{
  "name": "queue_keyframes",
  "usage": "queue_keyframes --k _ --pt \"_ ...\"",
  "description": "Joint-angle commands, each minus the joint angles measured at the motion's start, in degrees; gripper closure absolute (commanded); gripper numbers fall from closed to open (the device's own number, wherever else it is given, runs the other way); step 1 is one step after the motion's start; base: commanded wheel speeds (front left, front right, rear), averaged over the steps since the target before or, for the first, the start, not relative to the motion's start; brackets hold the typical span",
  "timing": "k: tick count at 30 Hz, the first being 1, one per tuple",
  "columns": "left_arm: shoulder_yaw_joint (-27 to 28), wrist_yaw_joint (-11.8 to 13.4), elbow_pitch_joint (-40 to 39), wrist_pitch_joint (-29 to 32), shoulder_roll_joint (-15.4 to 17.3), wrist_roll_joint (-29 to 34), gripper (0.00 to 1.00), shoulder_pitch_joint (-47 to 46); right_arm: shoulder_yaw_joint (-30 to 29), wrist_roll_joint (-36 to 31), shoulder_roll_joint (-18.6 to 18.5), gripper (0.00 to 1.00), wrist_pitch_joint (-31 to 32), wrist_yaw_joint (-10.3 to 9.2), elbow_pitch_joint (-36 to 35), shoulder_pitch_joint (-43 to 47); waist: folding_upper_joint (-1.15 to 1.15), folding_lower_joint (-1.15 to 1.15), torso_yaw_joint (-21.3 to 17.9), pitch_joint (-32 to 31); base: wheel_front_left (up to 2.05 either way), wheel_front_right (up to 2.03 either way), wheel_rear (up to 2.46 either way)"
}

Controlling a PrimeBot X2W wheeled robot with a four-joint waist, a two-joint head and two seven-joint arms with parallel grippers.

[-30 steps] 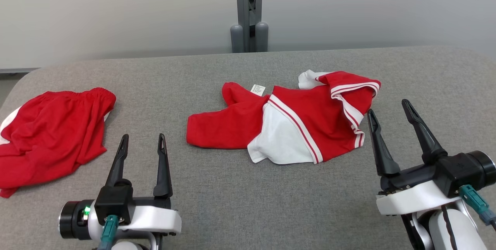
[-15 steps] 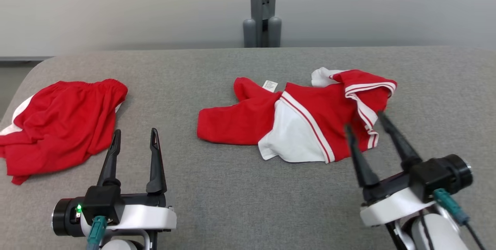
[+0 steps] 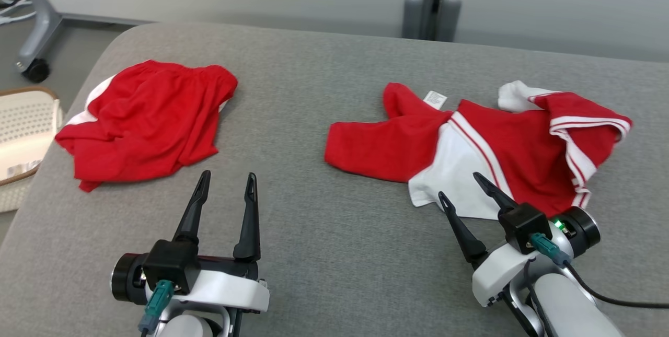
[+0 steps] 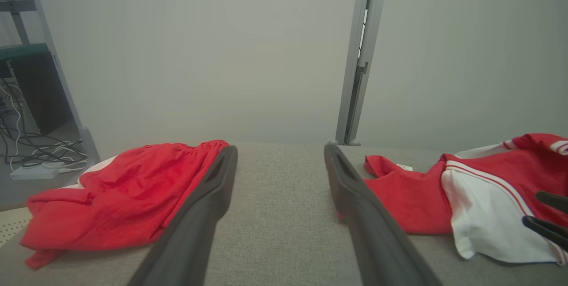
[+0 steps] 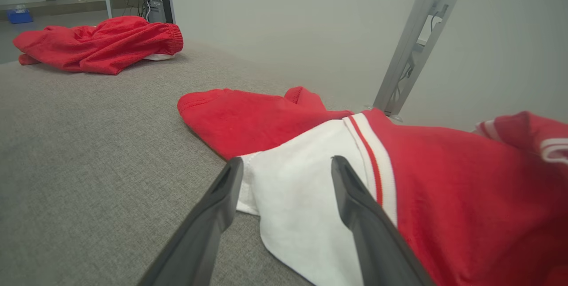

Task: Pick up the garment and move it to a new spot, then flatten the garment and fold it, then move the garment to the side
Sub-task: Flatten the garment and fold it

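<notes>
One crumpled garment [image 3: 522, 149], red with white panel, striped trim, white tag [image 3: 435, 98] showing

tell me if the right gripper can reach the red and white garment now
Probably yes. The right gripper is open, its fingers aimed at the white panel at the near edge of the red and white garment, and nothing lies in between.

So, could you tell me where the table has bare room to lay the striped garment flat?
Bare table lies between the red shorts and the striped garment, ahead of the left gripper. The right is crowded by garment and right gripper.
</notes>
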Motion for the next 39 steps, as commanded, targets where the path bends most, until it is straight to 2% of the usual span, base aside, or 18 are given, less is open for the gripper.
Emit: queue_keyframes --k 1,10,11,13,17,21,27,34,39 --pt "-0.3 0.4 -0.2 -0.1 0.2 -0.3 0.00 -0.9 -0.3 -0.5 -0.3 0.00 -0.1 0.01 2.3 -1.0 0.00 0.00 2.0 0.8 0.00 0.00 0.00" --pt "-2.5 1.5 -0.7 -0.1 0.2 -1.3 0.00 -1.1 -2.3 -2.0 0.6 0.00 -0.1 0.01 12.5 -5.0 0.00 0.00 5.0 1.9 0.00 0.00 0.00" --pt "-2.6 1.6 -0.7 -0.1 0.2 -1.4 0.00 -1.2 -2.7 -1.9 0.7 0.22 0.0 0.01 13.7 -5.4 0.00 0.00 5.1 2.0 0.00 0.00 0.00" --pt "-2.8 1.8 -0.8 -0.1 0.2 -1.5 0.00 -1.4 -3.0 -2.2 0.9 1.00 0.0 0.01 15.4 -6.1 0.00 0.00 5.3 2.2 0.00 0.00 0.00" --pt "-2.7 2.0 -0.6 -0.1 0.2 -1.5 0.00 -1.5 -3.5 -2.3 1.2 1.00 0.0 0.01 16.5 -7.1 0.00 0.00 5.0 2.3 0.00 0.00 0.00" --pt "-2.2 1.9 -0.3 -0.1 0.2 -1.3 0.00 -1.4 -3.8 -1.8 1.7 1.00 0.0 0.01 14.7 -7.1 0.00 0.00 3.9 1.9 0.00 0.00 0.00" --pt "-1.4 1.7 -0.4 -0.1 0.1 -0.9 0.00 -1.6 -3.2 -0.8 1.6 1.00 -0.1 0.01 8.4 -5.8 0.00 0.00 0.1 0.6 0.00 0.00 0.00" --pt "0.5 1.5 -0.3 -0.1 0.2 -0.6 0.00 -0.8 -2.6 0.1 -1.2 1.00 -0.1 0.01 0.4 -4.2 0.00 0.00 -6.5 -1.0 0.00 0.00 0.00" --pt "1.4 1.0 -0.1 -0.1 0.2 -0.5 0.00 -0.7 -2.6 0.8 -4.7 1.00 -0.1 0.01 -3.4 -2.6 0.00 0.00 -10.9 -1.9 0.00 0.00 0.00"
